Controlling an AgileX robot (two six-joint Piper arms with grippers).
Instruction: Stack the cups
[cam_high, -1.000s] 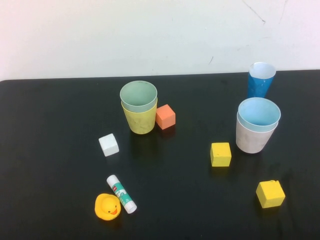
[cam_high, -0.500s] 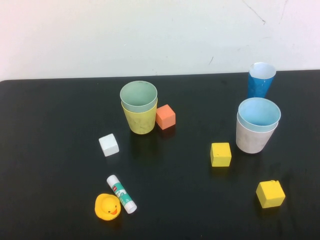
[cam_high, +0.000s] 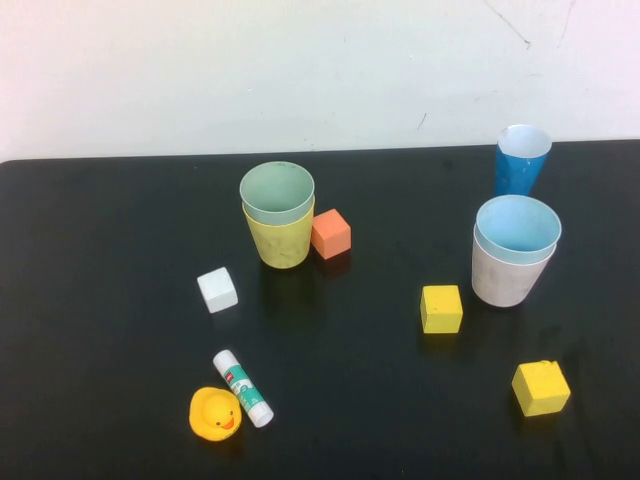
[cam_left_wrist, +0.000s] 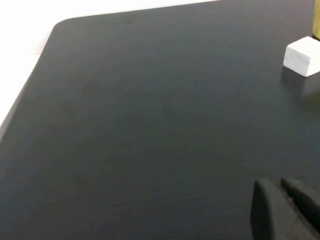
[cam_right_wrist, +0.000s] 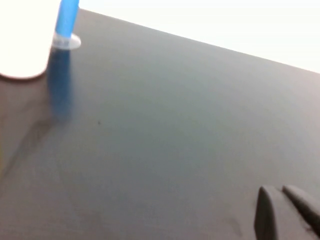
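On the left half of the black table lie a yellow duck, a glue stick just beside it and a white block farther back. Behind these stands the yellow cup with the green cup nested inside it, and an orange block touches the yellow cup's side. Toward the right come a yellow block, the pink cup with the light blue cup nested in it, a second yellow block nearer the robot, and a dark blue cup at the back.

The stacking looks half done: two pairs stand well apart, and what remains is to join them. The next move calls for one arm to reach in, grip a pair by its rim, lift it clear and lower it into the other pair, without knocking the orange block or the yellow block close by.

Neither arm shows in the high view. The left gripper appears only as dark fingertips at the edge of its wrist view, over bare table with the white block beyond; the right gripper is likewise cut off, facing the dark blue cup. Both appear close-set and hold nothing, though their spread is hard to judge.
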